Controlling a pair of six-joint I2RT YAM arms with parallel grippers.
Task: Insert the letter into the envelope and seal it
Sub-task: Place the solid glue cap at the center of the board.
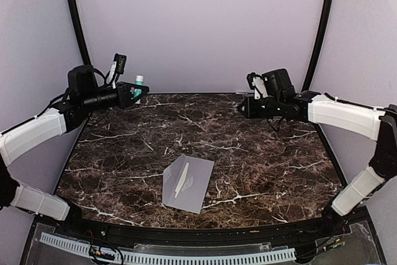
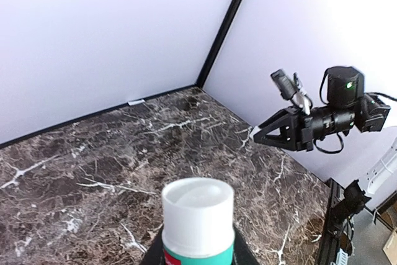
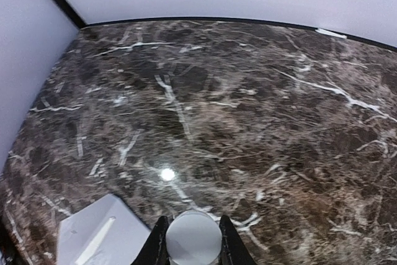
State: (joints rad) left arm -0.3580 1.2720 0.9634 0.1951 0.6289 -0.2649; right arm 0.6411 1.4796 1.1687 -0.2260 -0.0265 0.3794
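one envelope [image 1: 193, 187] lies flat on surface [image 1: 267, 159], front centre; thin cream strip [image 1: 181, 180] on it, perhaps letter edge, so insertion likely done. left claw [image 1: 141, 93] clamped on glue stick [image 1: 138, 81], right claw [image 1: 245, 107] clamped on round pale piece [image 3: 193, 238]; both far from envelope. sealing unclear.

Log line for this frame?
left gripper: raised, shut on white-topped tube | right gripper: raised, shut on grey round piece | envelope: flat on table, near side

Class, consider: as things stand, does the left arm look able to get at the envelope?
Probably yes: bare table lies between the left tool and the envelope. But that tool is shut on a glue stick, so gripping looks unlikely.
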